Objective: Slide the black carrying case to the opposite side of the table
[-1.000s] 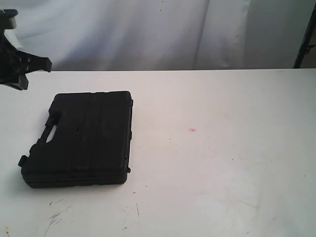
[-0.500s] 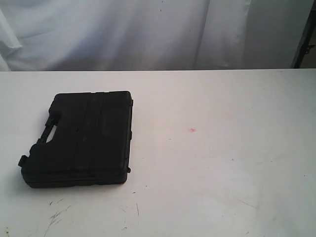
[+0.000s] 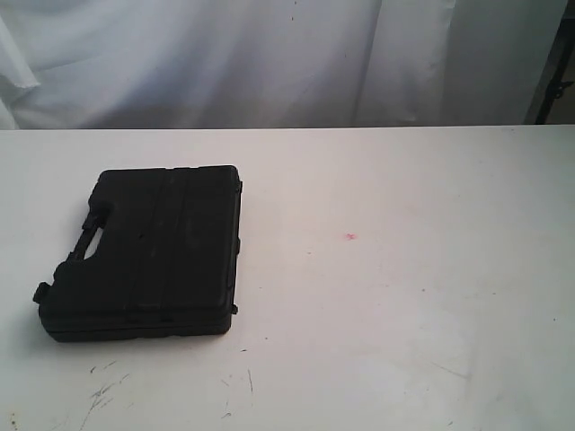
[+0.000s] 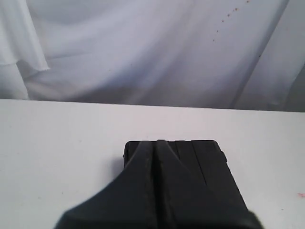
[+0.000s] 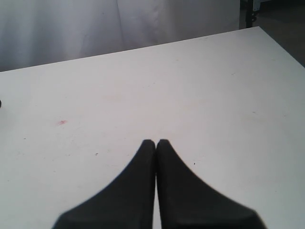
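White flat table (image 3: 404,314), left part: black rigid plastic carrying case (image 3: 144,253) lying flat, long side roughly near-far. left gripper (image 4: 156,142) clenched, empty, case right ahead of its tips; right gripper (image 5: 156,141) clenched, empty, well apart. Left arm nearer.

The left end effector (image 4: 156,143) and right end effector (image 5: 156,142) are matte black: smooth paired wedges, broad-based, tapering to narrow tips.

The scuffed white table (image 3: 404,296) carries the closed black carrying case (image 3: 148,251), lying flat.
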Controlling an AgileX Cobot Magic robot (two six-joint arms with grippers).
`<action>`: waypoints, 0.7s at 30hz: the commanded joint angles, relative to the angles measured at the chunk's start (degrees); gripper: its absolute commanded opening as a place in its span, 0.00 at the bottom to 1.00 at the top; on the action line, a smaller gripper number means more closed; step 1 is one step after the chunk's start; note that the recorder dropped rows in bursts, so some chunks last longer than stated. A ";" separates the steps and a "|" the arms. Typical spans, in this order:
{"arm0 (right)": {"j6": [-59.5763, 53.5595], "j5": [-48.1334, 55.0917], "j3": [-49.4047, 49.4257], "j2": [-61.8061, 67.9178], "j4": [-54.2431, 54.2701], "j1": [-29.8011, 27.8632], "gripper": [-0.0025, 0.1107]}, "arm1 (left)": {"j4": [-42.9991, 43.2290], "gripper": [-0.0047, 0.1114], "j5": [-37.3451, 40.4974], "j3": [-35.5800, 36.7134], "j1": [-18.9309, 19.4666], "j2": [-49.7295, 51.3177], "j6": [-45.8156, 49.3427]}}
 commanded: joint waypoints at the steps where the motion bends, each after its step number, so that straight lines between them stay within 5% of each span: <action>1: -0.26 -0.27 0.19 -0.36 0.17 -0.45 0.02 | 2.75 0.04 -0.12 1.24 -0.22 -3.43 0.57; 21: -0.26 -0.27 0.19 -0.36 0.17 -0.45 0.02 | -7.69 0.04 -1.15 28.09 1.36 -34.44 10.07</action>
